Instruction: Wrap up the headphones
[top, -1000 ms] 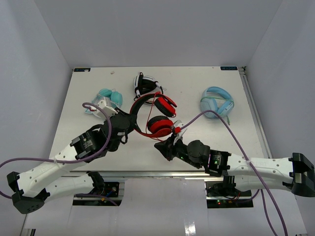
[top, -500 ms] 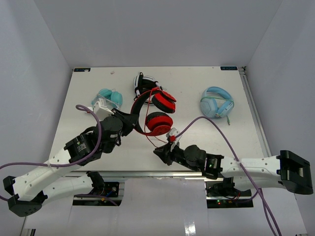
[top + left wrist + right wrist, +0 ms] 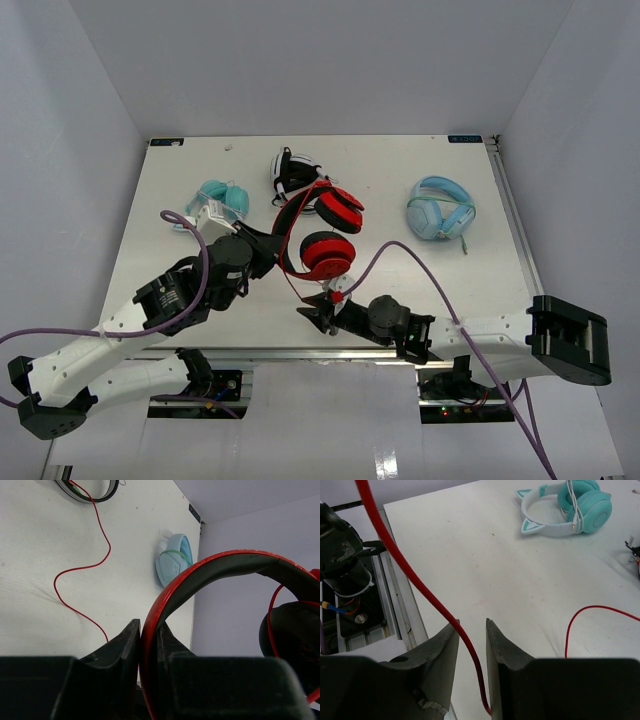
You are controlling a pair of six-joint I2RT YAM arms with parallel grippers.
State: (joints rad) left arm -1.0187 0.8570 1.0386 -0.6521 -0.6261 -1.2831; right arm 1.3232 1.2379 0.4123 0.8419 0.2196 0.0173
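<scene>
The red headphones (image 3: 326, 254) hang tilted above the table's middle, with my left gripper (image 3: 268, 243) shut on the headband (image 3: 215, 567). In the left wrist view that gripper (image 3: 148, 625) pinches the red band between both fingers. The thin red cable (image 3: 300, 282) runs from the headphones down to my right gripper (image 3: 318, 308) near the front edge. In the right wrist view that gripper (image 3: 472, 622) stands open, and the cable (image 3: 415, 577) passes loosely through the gap and lies against the right finger. More cable (image 3: 82, 567) loops on the table.
A teal pair (image 3: 222, 198) lies at the back left, a black-and-white pair (image 3: 292, 168) behind the red one, a light-blue pair (image 3: 440, 208) at the back right. The table's front rail (image 3: 300, 352) runs just below my right gripper.
My right gripper has slid left along the front edge and its jaws have parted around the cable. The left gripper keeps its hold, and the headphones have shifted slightly.
</scene>
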